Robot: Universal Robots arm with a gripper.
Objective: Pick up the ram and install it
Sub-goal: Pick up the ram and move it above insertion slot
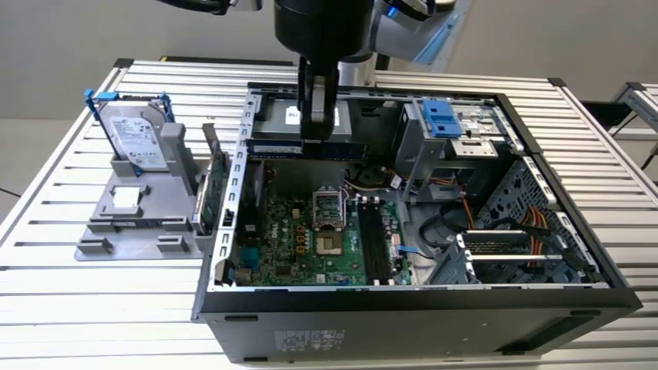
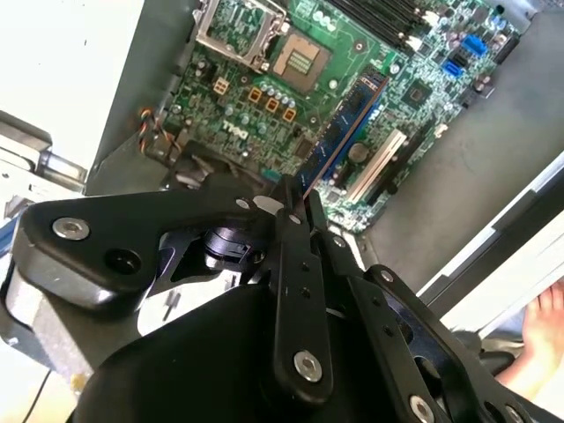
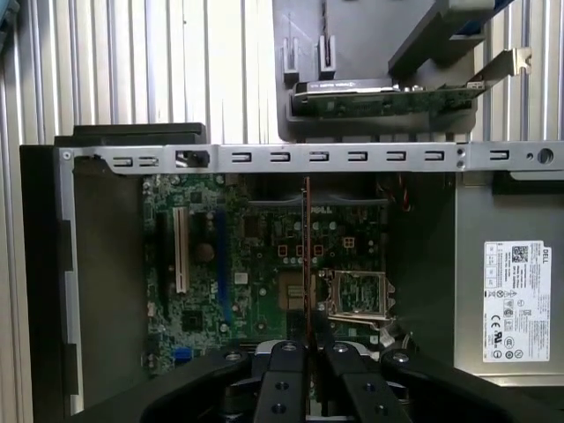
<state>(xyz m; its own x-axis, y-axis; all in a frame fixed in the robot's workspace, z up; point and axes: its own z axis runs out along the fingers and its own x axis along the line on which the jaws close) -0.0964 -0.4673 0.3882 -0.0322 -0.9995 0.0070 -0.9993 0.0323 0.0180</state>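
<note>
The ram (image 1: 304, 148) is a slim dark bluish stick held level above the back of the open computer case (image 1: 411, 327). My gripper (image 1: 314, 139) comes down from above and is shut on it. In the second wrist view the ram (image 2: 342, 132) sticks out from the gripper (image 2: 295, 201) over the motherboard. In the first wrist view the ram (image 3: 306, 256) shows edge-on as a thin line rising from the gripper (image 3: 308, 351). The motherboard (image 1: 298, 239) lies below, with its long black memory slots (image 1: 375, 239) beside the processor socket (image 1: 327, 210).
A grey stand (image 1: 134, 223) at the exterior view's left carries a silver hard drive with a blue bracket (image 1: 139, 139) and a green expansion card (image 1: 213, 185). A blue drive cage (image 1: 442, 119) and cables sit at the case's right. A person's hand (image 2: 546, 330) is near the table edge.
</note>
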